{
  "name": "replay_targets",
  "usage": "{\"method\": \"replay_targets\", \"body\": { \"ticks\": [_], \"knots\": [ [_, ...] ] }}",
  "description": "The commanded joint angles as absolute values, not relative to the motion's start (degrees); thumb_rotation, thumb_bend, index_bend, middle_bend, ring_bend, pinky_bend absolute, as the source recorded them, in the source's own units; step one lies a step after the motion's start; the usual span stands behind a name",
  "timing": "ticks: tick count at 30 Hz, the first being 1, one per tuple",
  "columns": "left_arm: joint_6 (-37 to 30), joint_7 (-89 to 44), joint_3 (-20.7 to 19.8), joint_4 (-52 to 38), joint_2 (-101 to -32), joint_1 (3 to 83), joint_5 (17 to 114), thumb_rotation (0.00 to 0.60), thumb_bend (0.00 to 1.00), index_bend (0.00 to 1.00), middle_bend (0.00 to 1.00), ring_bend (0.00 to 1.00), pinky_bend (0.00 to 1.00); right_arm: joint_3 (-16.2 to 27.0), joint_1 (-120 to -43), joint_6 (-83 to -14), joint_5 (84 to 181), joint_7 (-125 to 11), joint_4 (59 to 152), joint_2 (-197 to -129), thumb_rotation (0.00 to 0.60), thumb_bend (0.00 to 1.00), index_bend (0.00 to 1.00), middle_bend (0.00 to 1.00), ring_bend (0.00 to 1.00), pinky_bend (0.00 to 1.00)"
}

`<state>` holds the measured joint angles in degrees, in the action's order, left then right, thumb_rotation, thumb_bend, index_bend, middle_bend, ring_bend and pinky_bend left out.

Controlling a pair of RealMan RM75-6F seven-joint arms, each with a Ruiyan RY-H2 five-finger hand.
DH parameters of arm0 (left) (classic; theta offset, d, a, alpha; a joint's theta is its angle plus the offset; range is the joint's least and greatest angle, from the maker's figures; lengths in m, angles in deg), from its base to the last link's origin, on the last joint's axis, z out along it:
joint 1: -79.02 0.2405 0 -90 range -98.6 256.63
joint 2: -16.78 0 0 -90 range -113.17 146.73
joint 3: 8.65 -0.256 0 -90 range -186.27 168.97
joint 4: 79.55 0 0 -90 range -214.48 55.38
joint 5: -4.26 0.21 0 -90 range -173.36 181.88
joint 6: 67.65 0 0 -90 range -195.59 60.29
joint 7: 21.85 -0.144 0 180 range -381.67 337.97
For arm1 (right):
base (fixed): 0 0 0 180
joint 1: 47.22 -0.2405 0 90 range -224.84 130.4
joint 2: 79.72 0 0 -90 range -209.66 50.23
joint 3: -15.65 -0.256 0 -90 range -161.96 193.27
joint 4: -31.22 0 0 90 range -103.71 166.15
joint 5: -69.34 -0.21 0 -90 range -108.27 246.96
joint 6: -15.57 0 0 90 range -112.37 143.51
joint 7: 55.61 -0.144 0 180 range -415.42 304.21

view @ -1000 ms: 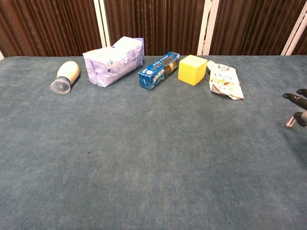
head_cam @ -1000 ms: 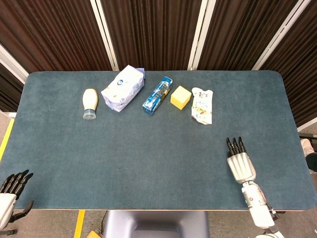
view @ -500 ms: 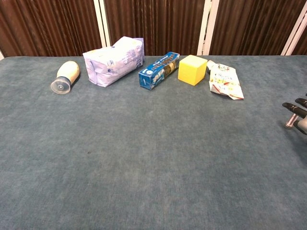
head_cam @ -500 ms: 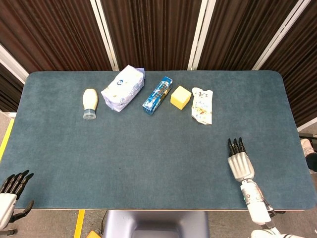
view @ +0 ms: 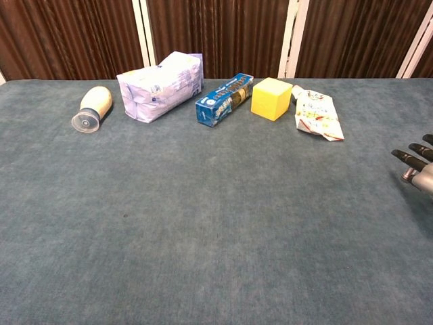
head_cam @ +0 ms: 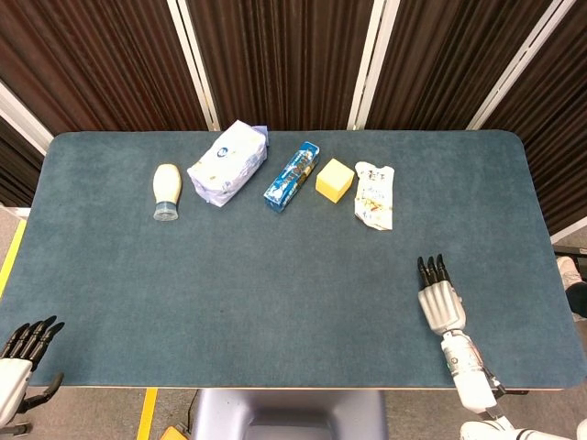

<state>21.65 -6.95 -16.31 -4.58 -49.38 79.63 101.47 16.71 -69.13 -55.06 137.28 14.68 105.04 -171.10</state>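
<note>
while the blue-grey table [head_cam: 275, 275] fills the scene, a row of things lies along its far side, from largest to smallest: a white wipes pack [head_cam: 227, 162], a blue box [head_cam: 292, 174], a white snack pouch [head_cam: 374, 193], a cream bottle [head_cam: 166, 191] on its side and a yellow block [head_cam: 335, 180]. the right hand [head_cam: 440, 298] rests flat at the near right, fingers straight and side by side, holding nothing, nearest the snack pouch yet well apart. the left hand [head_cam: 20, 353] sits off the near left corner, fingers extended, holding nothing.

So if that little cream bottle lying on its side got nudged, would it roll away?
Probably. The cream bottle looks rounded and lies on its side on the table, so a sideways nudge could roll it. The felt-like top may slow it. It looks small, likely light.
</note>
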Motion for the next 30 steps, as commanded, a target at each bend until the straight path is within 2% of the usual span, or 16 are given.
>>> {"method": "replay_targets", "body": {
  "ticks": [1,14,30],
  "knots": [
    [21.6,-6.7,-16.4,-4.7,-49.3,79.6,101.6,0.600,0.41,0.00,0.00,0.00,0.04,16.9,-69.1,-54.8,137.1,14.9,104.2,-171.4,0.600,0.55,0.52,0.08,0.00,0.00],
    [21.6,-6.4,-16.4,-4.7,-49.3,79.5,101.5,0.600,0.39,0.00,0.00,0.00,0.04,17.5,-68.6,-54.7,137.9,14.3,101.8,-172.3,0.600,0.43,0.51,0.08,0.00,0.00],
    [21.4,-6.8,-16.4,-4.6,-49.3,79.5,101.2,0.600,0.39,0.00,0.00,0.00,0.04,16.8,-68.5,-54.5,138.3,13.7,100.7,-172.8,0.600,0.43,0.57,0.08,0.00,0.00]
  ]
}}
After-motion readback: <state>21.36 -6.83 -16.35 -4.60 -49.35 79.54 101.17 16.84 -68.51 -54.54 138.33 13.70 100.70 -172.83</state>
